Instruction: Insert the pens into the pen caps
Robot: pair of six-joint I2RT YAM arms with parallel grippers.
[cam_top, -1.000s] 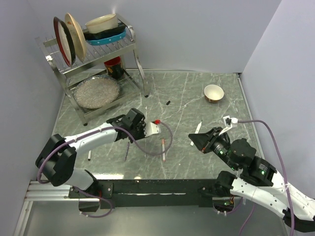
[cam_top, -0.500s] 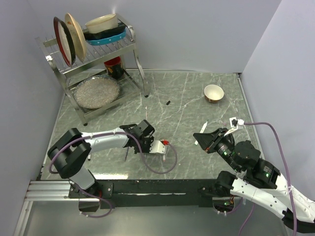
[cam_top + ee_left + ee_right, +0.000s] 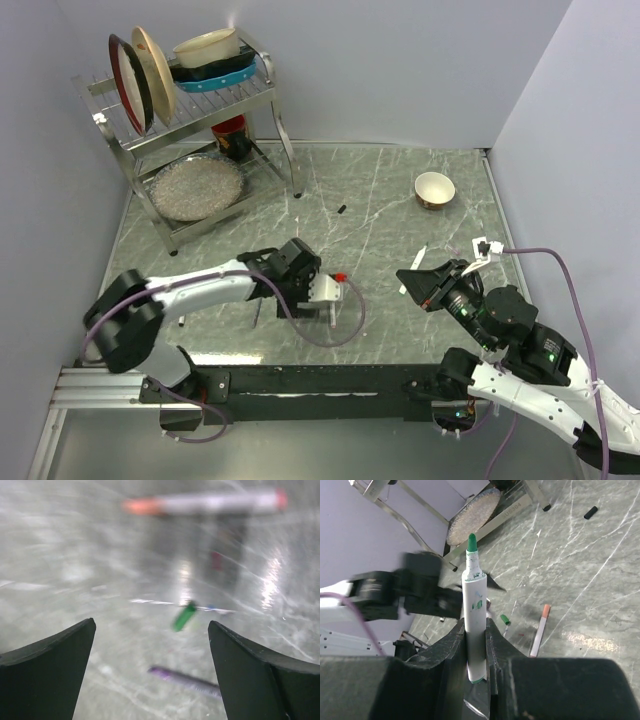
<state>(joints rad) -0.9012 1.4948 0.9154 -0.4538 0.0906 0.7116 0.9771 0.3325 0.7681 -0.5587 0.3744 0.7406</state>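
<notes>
The left gripper was shut a moment ago, and its fingers have now been opened wide. It has also been moved nearer and to the right over the grey marbled table. Nothing is held in it. A small green pen cap is seen lying on the table under the open gap, left of the middle and at the near side. A white pen with an orange-red cap lies close by. A white pen with a bare green tip is held upright in the right gripper, whose fingers are closed on it, off the table at the right. It is judged that the green cap is about to be picked up, so that the green pen can be pushed into it.
</notes>
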